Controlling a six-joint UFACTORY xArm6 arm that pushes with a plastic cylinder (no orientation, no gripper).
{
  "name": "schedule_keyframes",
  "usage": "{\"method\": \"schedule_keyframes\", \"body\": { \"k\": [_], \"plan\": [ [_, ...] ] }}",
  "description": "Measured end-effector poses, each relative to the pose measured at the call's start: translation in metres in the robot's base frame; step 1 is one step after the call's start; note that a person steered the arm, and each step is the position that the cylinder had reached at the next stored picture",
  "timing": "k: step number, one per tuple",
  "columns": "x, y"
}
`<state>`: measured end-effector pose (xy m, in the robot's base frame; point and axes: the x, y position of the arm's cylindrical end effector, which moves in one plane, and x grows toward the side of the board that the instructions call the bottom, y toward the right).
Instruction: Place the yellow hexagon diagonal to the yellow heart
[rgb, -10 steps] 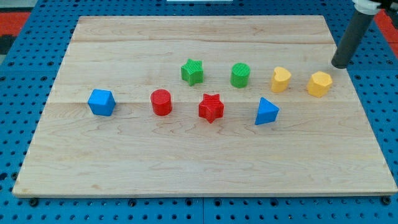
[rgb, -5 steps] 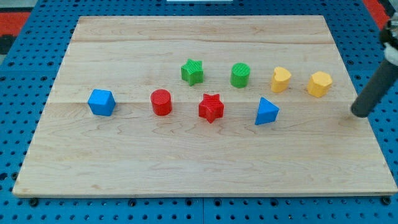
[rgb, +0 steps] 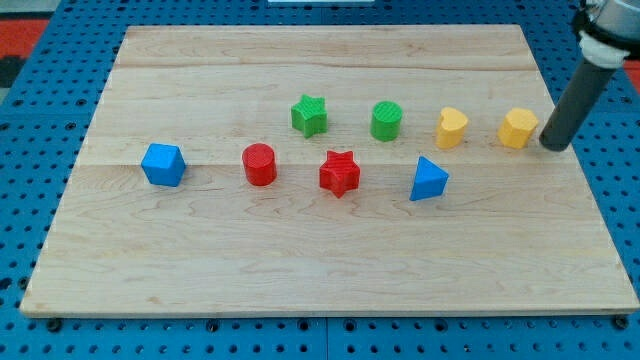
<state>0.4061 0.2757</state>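
The yellow hexagon (rgb: 518, 128) lies near the board's right edge. The yellow heart (rgb: 451, 127) sits to its left, level with it, a gap between them. My tip (rgb: 552, 146) is just right of the hexagon, slightly lower in the view, very close to or touching its right side. The dark rod rises from the tip toward the view's top right.
A green star (rgb: 310, 114) and a green cylinder (rgb: 386, 120) lie left of the heart. Lower are a blue cube (rgb: 163, 164), a red cylinder (rgb: 259, 164), a red star (rgb: 339, 172) and a blue triangular block (rgb: 428, 179). The board's right edge (rgb: 580, 180) is close to my tip.
My tip went from above-right of the hexagon down along the right edge, then back up to its right side. The hexagon has shifted slightly up and turned.
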Motion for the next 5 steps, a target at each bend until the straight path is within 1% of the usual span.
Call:
{"method": "schedule_keyframes", "body": {
  "k": [1, 2, 3, 4, 5],
  "plan": [
    [-0.027, -0.036],
    [-0.048, -0.058],
    [-0.015, -0.09],
    [0.034, -0.083],
    [0.008, -0.073]
  ]
}}
